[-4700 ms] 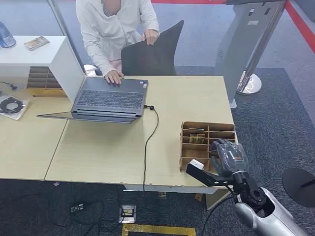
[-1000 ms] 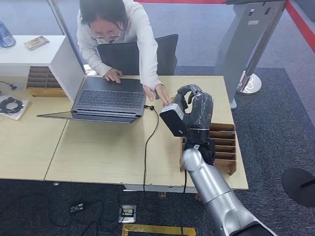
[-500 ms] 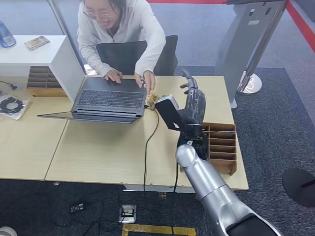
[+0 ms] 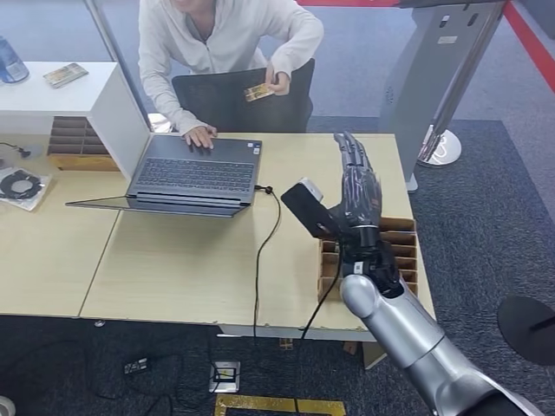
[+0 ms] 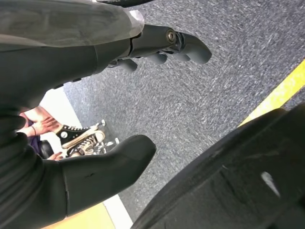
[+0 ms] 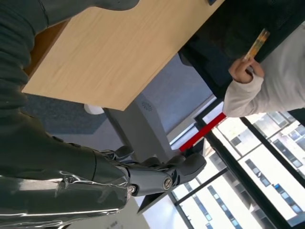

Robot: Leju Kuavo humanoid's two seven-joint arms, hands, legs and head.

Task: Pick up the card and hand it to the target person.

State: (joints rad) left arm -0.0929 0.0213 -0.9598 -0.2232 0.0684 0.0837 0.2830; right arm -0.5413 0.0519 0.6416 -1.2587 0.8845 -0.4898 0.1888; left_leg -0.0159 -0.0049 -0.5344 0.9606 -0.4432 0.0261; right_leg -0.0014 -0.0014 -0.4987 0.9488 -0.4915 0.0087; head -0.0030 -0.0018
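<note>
The right hand (image 4: 356, 186), glossy dark with fingers spread and holding nothing, hovers above the slotted cardboard organiser (image 4: 393, 251) at the tabletop's (image 4: 196, 260) right edge. Beyond the far edge, the person's hand (image 4: 280, 80) pinches the thin, flat card (image 4: 255, 92); handover looks complete, so retracting seems next.

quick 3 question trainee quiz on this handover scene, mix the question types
1. True or false: the right robot hand holds the card.
2. Who holds the card? A) the person B) the left robot hand C) nobody
3. Fill in: the person's other hand rests on the ____.

Key: 1 false, its fingers are spread and hold nothing; 2 A, the person's raised hand; 3 laptop.
</note>
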